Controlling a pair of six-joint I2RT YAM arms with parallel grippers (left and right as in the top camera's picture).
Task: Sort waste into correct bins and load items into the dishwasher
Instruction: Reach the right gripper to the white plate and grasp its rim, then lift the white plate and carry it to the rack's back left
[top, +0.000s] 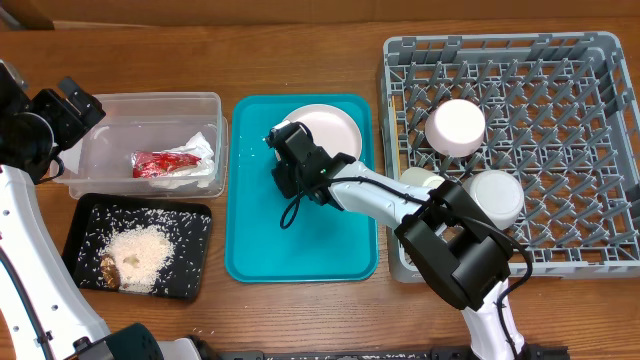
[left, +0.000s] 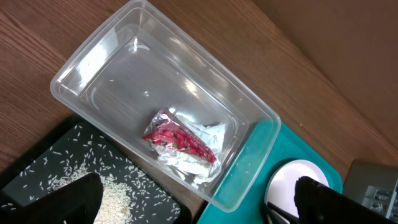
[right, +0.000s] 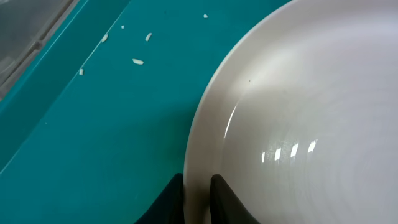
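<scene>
Bright, even light falls from above; shadows are soft and short. White glints streak the plate (right: 298, 124) in the right wrist view, and the clear tub (left: 186, 81) gleams faintly. The right claw's fingers (right: 168, 205) are dark and blurred at the bottom edge.
</scene>
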